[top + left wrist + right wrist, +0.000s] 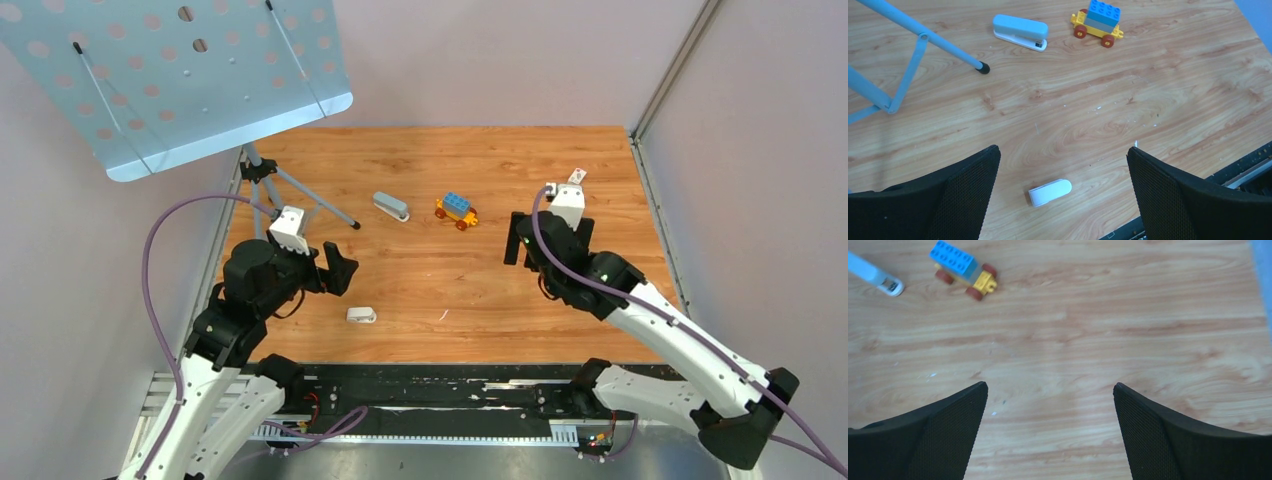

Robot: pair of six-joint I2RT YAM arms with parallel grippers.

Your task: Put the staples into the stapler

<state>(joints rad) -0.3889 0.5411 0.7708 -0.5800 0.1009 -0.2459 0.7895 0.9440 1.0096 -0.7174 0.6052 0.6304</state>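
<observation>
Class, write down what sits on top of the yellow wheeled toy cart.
A blue studded brick sits on top, on a grey brick that rests on the yellow cart. The cart's deck beneath the bricks is covered, so it cannot be seen.

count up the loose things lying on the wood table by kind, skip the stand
light blue stapler: 1
toy car with a blue brick: 1
small white objects: 2
tiny pale sliver, too small to identify: 1
total: 5
</observation>
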